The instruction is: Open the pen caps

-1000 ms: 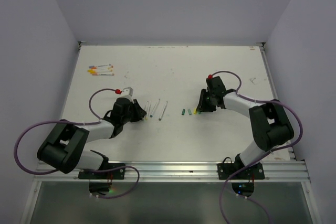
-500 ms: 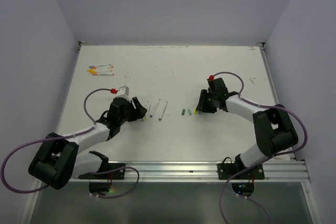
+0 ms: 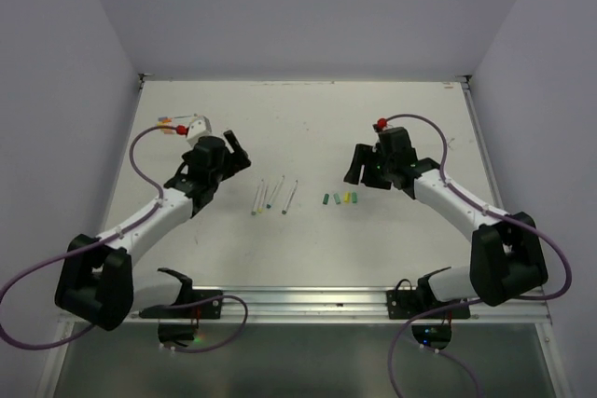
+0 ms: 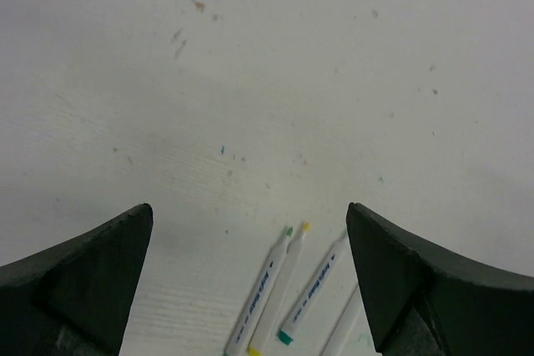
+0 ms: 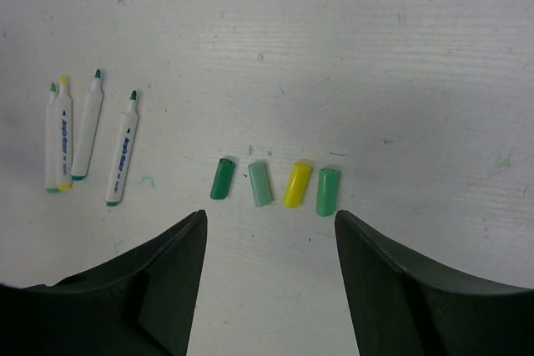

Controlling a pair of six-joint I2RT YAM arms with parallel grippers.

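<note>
Now that both are drawn back from the row | left gripper (image 4: 249,213) and right gripper (image 5: 269,218) are spread wide, nothing held | a fourth of the pen caps (image 5: 260,183) is judged released beside the bared pens (image 5: 84,135)

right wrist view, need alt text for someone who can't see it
A dark green cap, pale green cap, yellow cap and green cap lie loose in a row on the white table, just beyond the open right gripper. To their left lie four uncapped white pens, three green-tipped and one yellow-tipped.
</note>
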